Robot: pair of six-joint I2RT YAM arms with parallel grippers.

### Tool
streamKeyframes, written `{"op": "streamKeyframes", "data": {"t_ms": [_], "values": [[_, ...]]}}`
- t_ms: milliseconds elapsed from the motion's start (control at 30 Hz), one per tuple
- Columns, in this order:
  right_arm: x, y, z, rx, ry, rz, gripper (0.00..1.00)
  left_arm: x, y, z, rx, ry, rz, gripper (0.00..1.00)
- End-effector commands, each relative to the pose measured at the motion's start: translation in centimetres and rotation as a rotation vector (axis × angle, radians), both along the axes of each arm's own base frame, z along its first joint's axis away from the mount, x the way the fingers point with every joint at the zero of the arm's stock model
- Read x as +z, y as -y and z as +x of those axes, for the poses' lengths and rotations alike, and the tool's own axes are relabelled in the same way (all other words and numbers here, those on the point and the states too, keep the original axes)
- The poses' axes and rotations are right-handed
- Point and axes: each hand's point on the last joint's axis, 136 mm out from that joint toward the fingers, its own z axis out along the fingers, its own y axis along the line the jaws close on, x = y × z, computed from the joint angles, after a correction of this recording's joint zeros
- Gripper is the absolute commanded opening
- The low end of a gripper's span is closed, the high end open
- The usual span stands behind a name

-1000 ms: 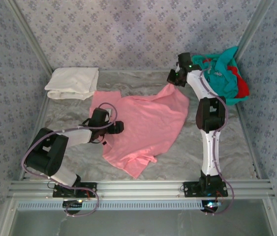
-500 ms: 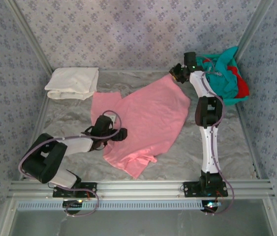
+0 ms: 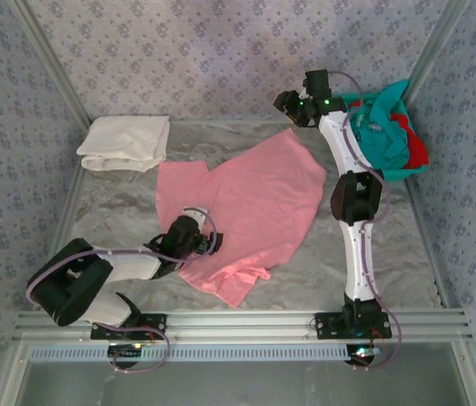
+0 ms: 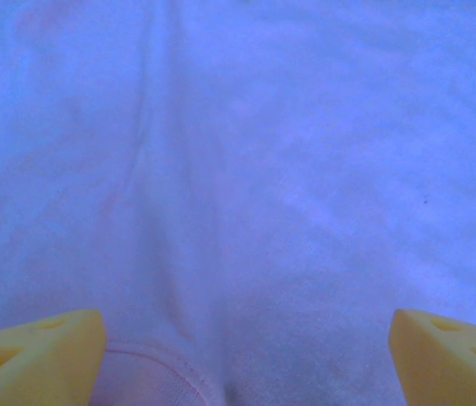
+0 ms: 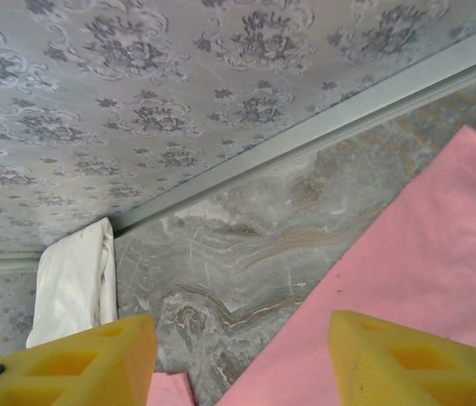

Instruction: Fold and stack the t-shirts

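Observation:
A salmon pink t-shirt (image 3: 250, 203) lies spread and creased across the middle of the table. My left gripper (image 3: 212, 244) hovers low over its near left part. It is open, and the cloth (image 4: 246, 169) with a hem seam (image 4: 166, 368) spans the space between its yellow fingertips (image 4: 39, 355). My right gripper (image 3: 283, 103) hangs open above the shirt's far corner (image 5: 440, 254), holding nothing. A folded cream-white t-shirt (image 3: 125, 142) rests at the back left (image 5: 73, 279). Teal and red t-shirts (image 3: 390, 135) are heaped at the back right.
Patterned walls close in the back and both sides, with a metal rail (image 5: 322, 127) along the foot of the back wall. Bare marble table (image 3: 390, 245) shows to the right of the pink shirt and between it and the white one (image 5: 238, 245).
My right gripper has opened, let go of the pink shirt's far corner and risen toward the back wall; the corner now lies flat. My left gripper has slid nearer along the shirt.

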Motion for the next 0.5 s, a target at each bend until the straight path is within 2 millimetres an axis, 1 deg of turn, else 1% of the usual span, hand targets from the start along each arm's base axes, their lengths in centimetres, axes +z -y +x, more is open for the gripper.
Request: {"op": "streamKeyframes", "data": {"t_ms": [0, 33, 100, 200, 233, 300, 333, 467], "values": [[3.8, 0.2, -2.8, 0.018, 0.027, -0.096, 0.63, -0.4, -0.4, 0.2, 0.003, 0.012, 0.015, 0.87], [3.9, -0.1, -3.5, 0.045, 0.029, -0.140, 0.65, -0.4, -0.4, 0.4, 0.000, 0.001, 0.006, 0.87], [3.5, -0.2, -5.1, 0.075, 0.002, -0.205, 0.64, 0.0, -0.2, 0.7, 0.001, -0.008, -0.011, 0.87], [2.2, 0.5, -7.5, 0.102, -0.043, -0.305, 0.66, 0.3, -0.6, 0.9, 0.022, -0.025, -0.023, 0.86], [1.6, 1.0, -8.1, 0.099, -0.049, -0.341, 0.65, 0.3, -0.9, 1.0, 0.036, -0.036, -0.026, 0.85], [-0.2, 1.7, -9.5, 0.094, -0.077, -0.376, 0.61, -0.2, -1.8, 1.3, 0.075, -0.076, -0.027, 0.84], [-1.5, 1.9, -10.3, 0.100, -0.100, -0.395, 0.59, -0.4, -2.2, 1.4, 0.096, -0.098, -0.026, 0.83], [-7.5, 3.5, -13.2, 0.126, -0.242, -0.508, 0.50, -1.1, -3.7, 2.2, 0.166, -0.150, -0.012, 0.80]]}}
